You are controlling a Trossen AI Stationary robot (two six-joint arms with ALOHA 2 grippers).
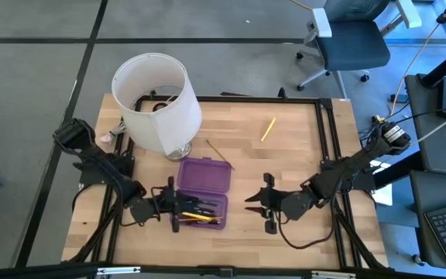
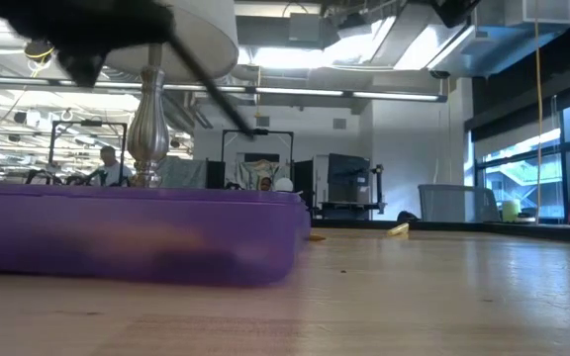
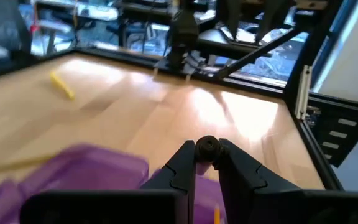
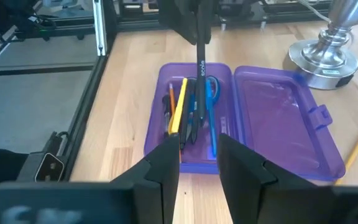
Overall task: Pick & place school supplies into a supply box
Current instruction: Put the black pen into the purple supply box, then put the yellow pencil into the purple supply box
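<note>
From above, I see the supply box (image 1: 204, 191) lying open near the front middle of the bench (image 1: 285, 155), its lid (image 1: 206, 175) folded back toward the far side and its tray on the near side with pens and a yellow pencil inside. My left hand (image 1: 178, 209) sits over the tray's left end, pinching a dark pen (image 1: 175, 217). My right hand (image 1: 260, 203) hovers just right of the box, its fingers a little apart and holding nothing. A loose yellow pencil (image 1: 268, 129) lies far right of centre, and a thin wooden pencil (image 1: 220, 152) lies just beyond the lid. A white lampshade (image 1: 158, 101) stands at the far left.

At bench level, I see the purple box wall (image 2: 137, 235) filling the left, the lamp's metal stem (image 2: 147, 127) behind it, and the yellow pencil (image 2: 397, 228) small in the distance. People sit in the room beyond.

Through the left wrist camera, my fingers (image 3: 185, 163) are pressed onto the round end of the pen (image 3: 207, 147), above the purple box (image 3: 92, 168).

Through the right wrist camera, I see the tray (image 4: 190, 113) holding blue-handled scissors (image 4: 210, 99), a yellow pencil (image 4: 179, 106) and dark pens (image 4: 194, 118), with the left hand's pen (image 4: 201, 68) standing upright above them. My own fingers (image 4: 166, 163) are parted, with nothing between them.
</note>
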